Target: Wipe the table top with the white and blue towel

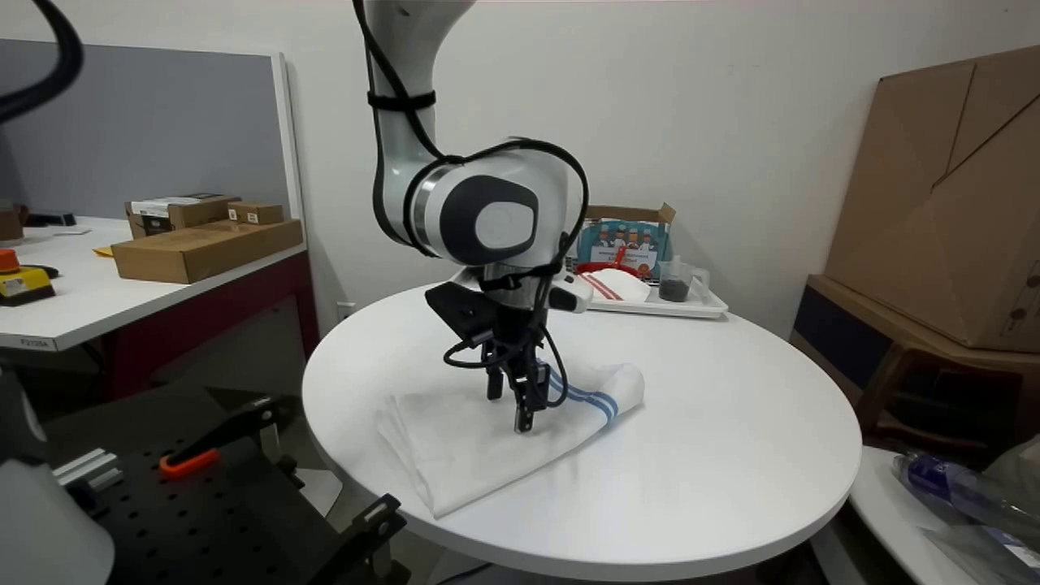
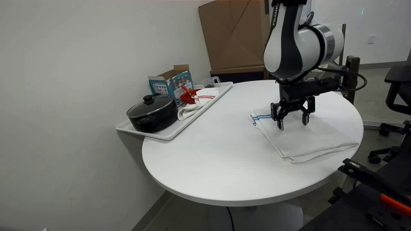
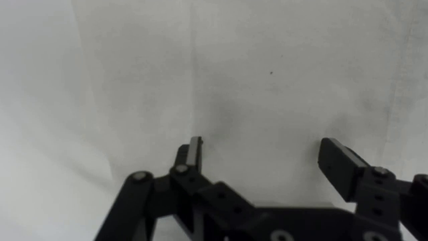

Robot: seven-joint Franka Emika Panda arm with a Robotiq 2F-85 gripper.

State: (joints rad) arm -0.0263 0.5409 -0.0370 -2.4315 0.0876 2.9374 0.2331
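A soft white folded cloth towel with thin blue stripes (image 1: 479, 447) is laid flat on a large, round, smooth white desk (image 1: 699, 471), one corner set near the rim. Over it, a black two-fingered gripper (image 3: 262, 140) is pointed downward, its fingers spread wide and nothing held between them; whether the fabric is touched cannot be told.

If the fingers are brought together too high, the flat fabric may be missed; if they are lowered too far, the tips may be jammed against the hard desk. If only the upper layer is caught, the folds may be pulled loose during wiping. By an outward stroke, the towel could be dragged over the nearby rim.

Counted are one towel, one gripper, one desk and, jutting past the desk's rim, one white rectangular tray (image 2: 176, 131). On it are seen one round black lidded pot (image 2: 154, 114), one teal printed cardboard box (image 2: 182, 85), one see-through measuring jug (image 1: 673, 287) and one white cloth with red stripes (image 2: 203, 102). Red kitchenware (image 2: 188, 98) there cannot be surely counted.
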